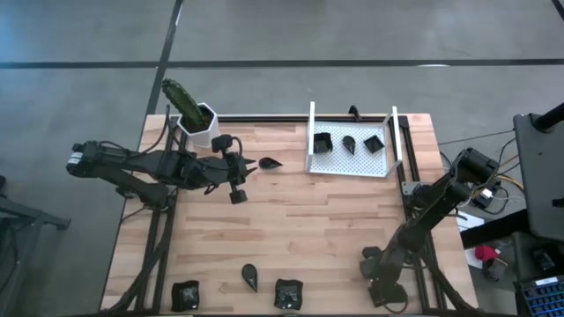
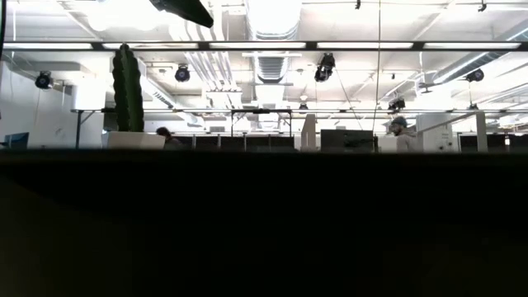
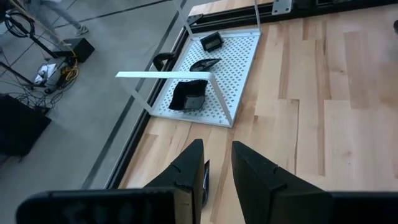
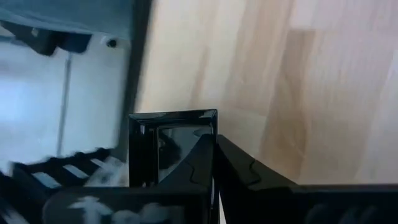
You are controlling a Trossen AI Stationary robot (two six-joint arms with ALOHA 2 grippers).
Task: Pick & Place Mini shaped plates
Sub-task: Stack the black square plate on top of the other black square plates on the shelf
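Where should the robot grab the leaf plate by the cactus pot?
Pinch the leaf plate by its thin raised rim, one finger inside, one outside, coming straight down from above. It lies flat on the table, so a sideways approach probably finds little to hold.

The left arm reaches from the table's left edge toward its far middle, its gripper held well above the table and angled downward. Its left gripper (image 1: pixel 248 167) has its fingers (image 3: pixel 186 177) a narrow gap apart. The right arm is folded back along the right edge, its elbow raised, and its right gripper (image 1: pixel 372 264) sits low at the near right with its fingers (image 4: pixel 239 171) pressed together.
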